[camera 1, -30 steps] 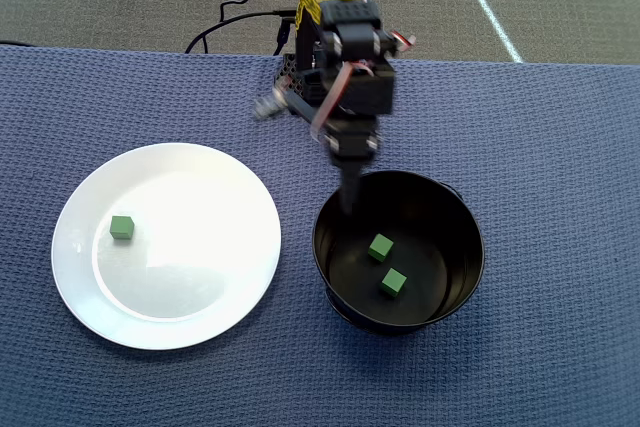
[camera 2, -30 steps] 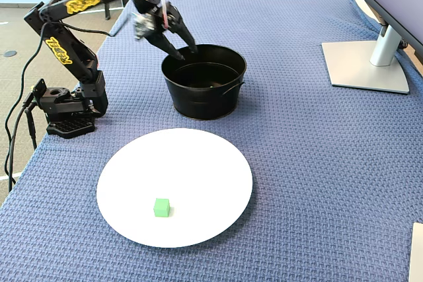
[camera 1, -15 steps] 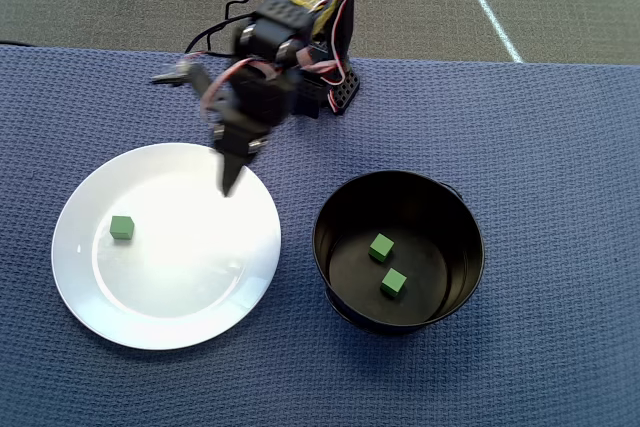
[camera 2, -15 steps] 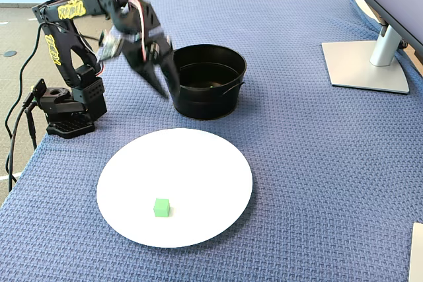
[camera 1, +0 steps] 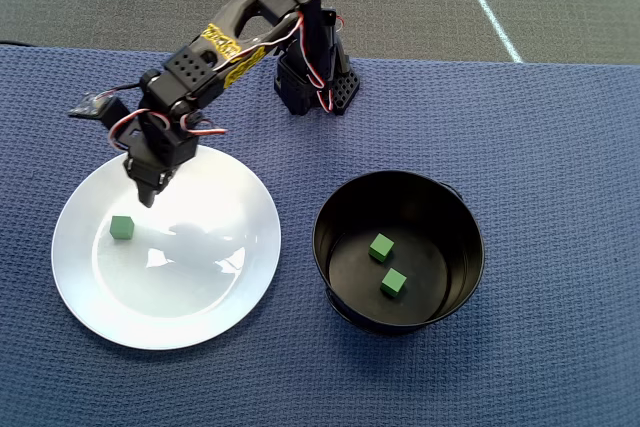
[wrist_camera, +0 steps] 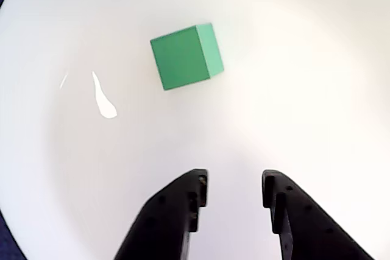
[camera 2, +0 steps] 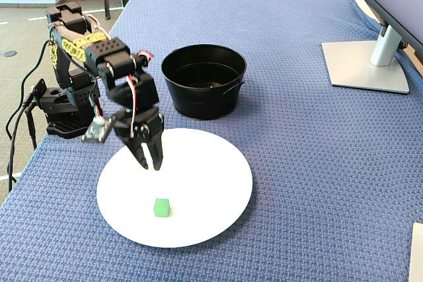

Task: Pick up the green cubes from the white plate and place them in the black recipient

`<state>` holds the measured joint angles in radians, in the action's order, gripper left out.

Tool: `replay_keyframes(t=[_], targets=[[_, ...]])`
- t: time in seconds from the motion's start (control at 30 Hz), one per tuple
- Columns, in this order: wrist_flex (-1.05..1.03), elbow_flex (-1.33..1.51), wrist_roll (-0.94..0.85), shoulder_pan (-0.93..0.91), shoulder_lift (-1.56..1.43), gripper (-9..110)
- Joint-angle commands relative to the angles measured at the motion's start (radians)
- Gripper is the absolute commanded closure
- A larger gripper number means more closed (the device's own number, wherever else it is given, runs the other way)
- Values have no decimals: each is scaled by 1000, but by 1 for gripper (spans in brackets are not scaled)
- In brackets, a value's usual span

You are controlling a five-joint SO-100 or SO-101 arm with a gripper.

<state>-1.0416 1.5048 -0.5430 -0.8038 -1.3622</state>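
One green cube [camera 1: 122, 227] [camera 2: 161, 207] lies on the left part of the white plate [camera 1: 225, 292] [camera 2: 211, 209] in the overhead view. Two more green cubes [camera 1: 381, 247] [camera 1: 393, 283] rest on the floor of the black recipient [camera 1: 330, 292] [camera 2: 198, 100]. My gripper [camera 1: 148, 193] [camera 2: 151, 163] [wrist_camera: 234, 187] hangs over the plate a short way from the lone cube, which sits ahead of the fingertips in the wrist view [wrist_camera: 186, 56]. The jaws stand open with nothing between them.
A blue woven cloth [camera 1: 560, 147] covers the table. The arm's base [camera 2: 66, 113] stands at the table's edge behind the plate. A monitor's grey foot [camera 2: 367, 64] stands at the far right in the fixed view.
The arm has swung from over the black recipient across to the plate and come down near the lone cube. The cubes have not moved.
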Motion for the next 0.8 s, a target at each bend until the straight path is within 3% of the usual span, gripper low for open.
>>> replay_keyframes(t=[0.0,0.33,0.77], targets=[[21,-103,-110,-26,41,83],[9,-227,-403,-29,149,77],[49,-313,-474,-80,291,77]])
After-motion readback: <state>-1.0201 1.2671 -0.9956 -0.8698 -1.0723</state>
